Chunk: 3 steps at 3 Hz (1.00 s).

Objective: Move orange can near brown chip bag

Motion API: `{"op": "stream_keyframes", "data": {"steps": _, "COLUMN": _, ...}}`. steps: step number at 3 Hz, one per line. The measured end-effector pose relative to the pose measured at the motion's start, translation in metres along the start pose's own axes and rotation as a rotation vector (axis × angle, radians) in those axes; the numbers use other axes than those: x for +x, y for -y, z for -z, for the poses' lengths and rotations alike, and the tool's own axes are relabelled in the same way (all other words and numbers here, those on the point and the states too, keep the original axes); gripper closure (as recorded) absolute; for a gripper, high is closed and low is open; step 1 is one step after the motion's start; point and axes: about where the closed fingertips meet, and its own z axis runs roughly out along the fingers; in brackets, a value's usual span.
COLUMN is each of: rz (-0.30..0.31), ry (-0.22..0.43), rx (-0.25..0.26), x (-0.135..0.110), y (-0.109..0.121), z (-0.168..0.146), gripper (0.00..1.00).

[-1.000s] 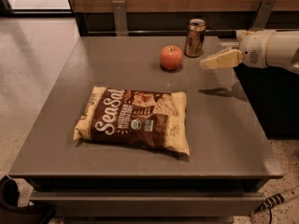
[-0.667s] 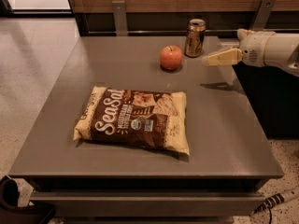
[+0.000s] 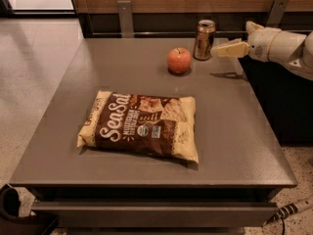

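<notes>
Gripper [image 3: 215,51] (held level) beside orange can [image 3: 204,33].

Orange can [image 3: 204,39] upright by hand [image 3: 229,49], chip bag [image 3: 142,125] flat

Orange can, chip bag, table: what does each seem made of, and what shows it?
Orange can: likely metal, shiny coppery sides, silver rim. Brown chip bag: probably plastic film, glossy print. Table: smooth matte grey, perhaps laminate. Gripper, just right of the can: seemingly cream plastic.
</notes>
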Motion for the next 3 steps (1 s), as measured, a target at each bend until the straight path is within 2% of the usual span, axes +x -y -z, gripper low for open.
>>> {"op": "stream_keyframes", "data": {"steps": 1, "rz": 0.006, "ry": 0.030, "rx": -0.011, "x": -0.008, "y": 0.012, "z": -0.015, "gripper": 0.00}}
{"op": "stream_keyframes", "data": {"steps": 3, "rz": -0.025, "ry": 0.059, "rx": -0.070, "x": -0.010, "y": 0.013, "z": -0.053, "gripper": 0.00}}
